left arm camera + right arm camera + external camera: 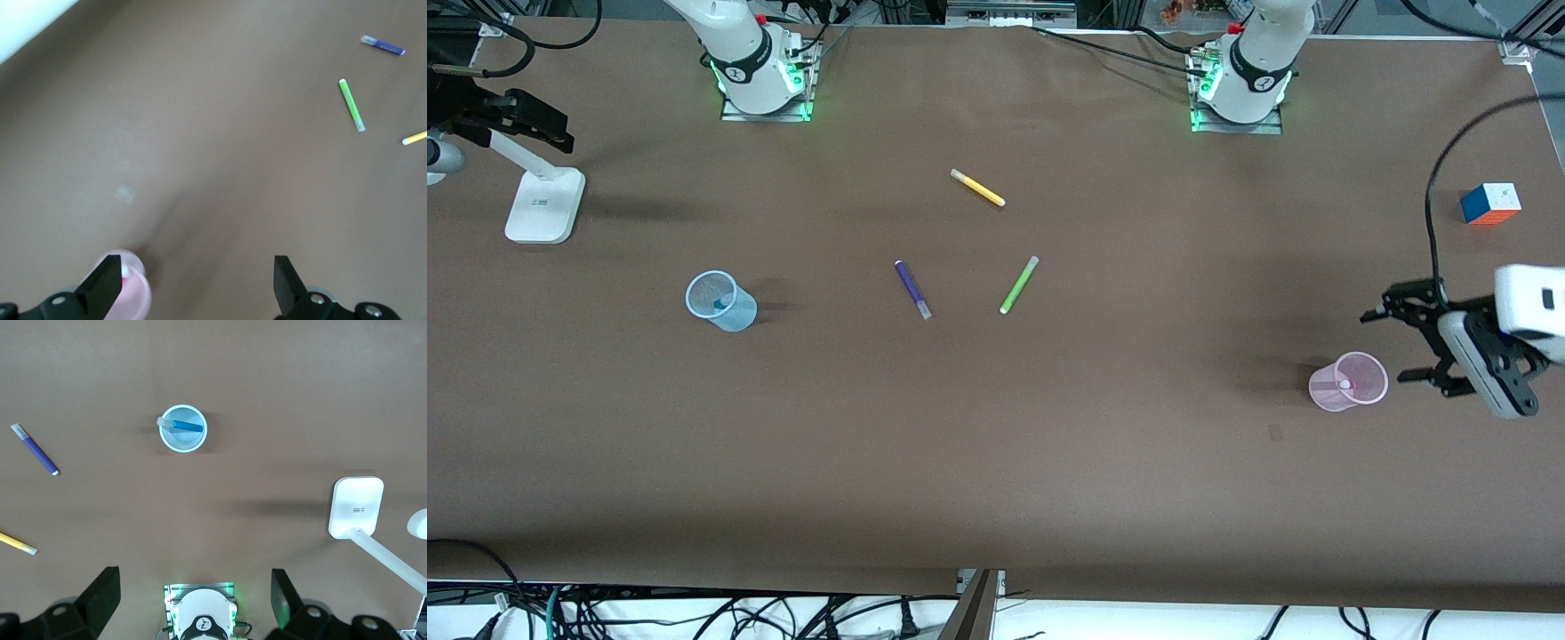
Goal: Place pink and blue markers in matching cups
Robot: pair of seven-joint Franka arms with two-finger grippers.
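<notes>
Both markers appear to be delivered, so I judge the task to be at its closing step.

1. The blue marker [184, 425] stands inside the blue cup [721, 302], toward the right arm's end of the desk [996, 462].
2. The pink marker [1345, 385] sits inside the pink cup [1349, 381], toward the left arm's end.

My left pincer [1409, 346] hangs high above the desk, well clear of the pink cup, fingers spread apart and holding nothing. My right pincer [195, 593] is high above its own arm's base, fingers likewise apart and empty; that arm waits.

Next move, as I judge it: keep the left pincer away from the pink cup, not brushing its rim, since the light cup would likely tip.

Surface: a flat brown covering. On it, between the cups, lie a purple pen [912, 289], a green pen [1018, 284] and a yellow pen [977, 188], well apart from both cups. A colour cube [1489, 204] and a white stand [545, 205] sit near the desk's ends. Cables hang below the edge nearest the front camera.
</notes>
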